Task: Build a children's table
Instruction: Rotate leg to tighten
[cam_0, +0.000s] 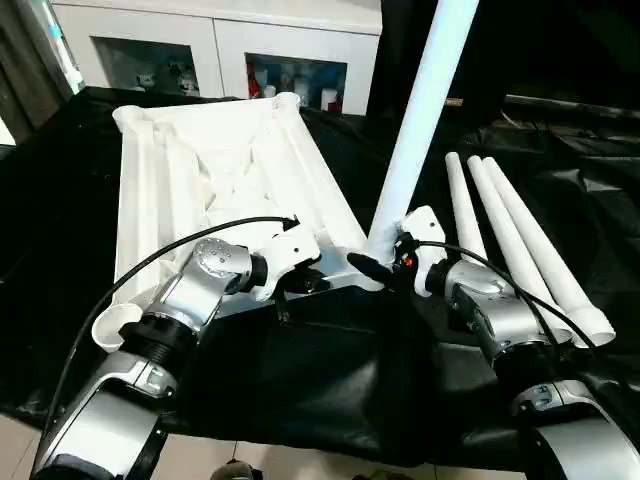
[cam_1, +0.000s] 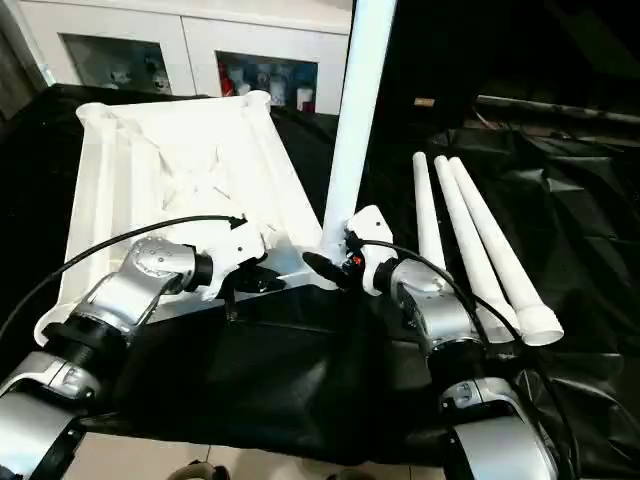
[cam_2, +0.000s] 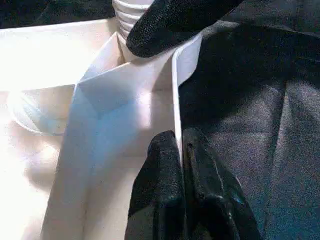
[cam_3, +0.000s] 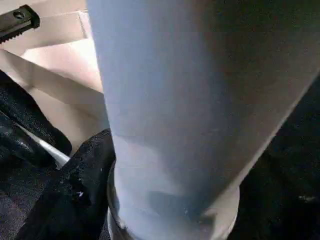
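On the black-draped tabletop (cam_0: 330, 400), one leg (cam_0: 425, 110) stands in a corner socket.
My left pincer (cam_2: 181, 150) pinches the children's table (cam_0: 200, 160) rim; my right pincer (cam_0: 385, 262) clasps that leg's base.

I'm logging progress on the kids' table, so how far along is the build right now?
Early stage. Done: the tabletop lies upside down, ribs up. In hand: one leg stands upright at its near right corner socket, the right gripper around its base, while the left gripper pinches the tabletop's near rim. Whether it is fully seated can't be told. Left: three legs lie on the black cloth.
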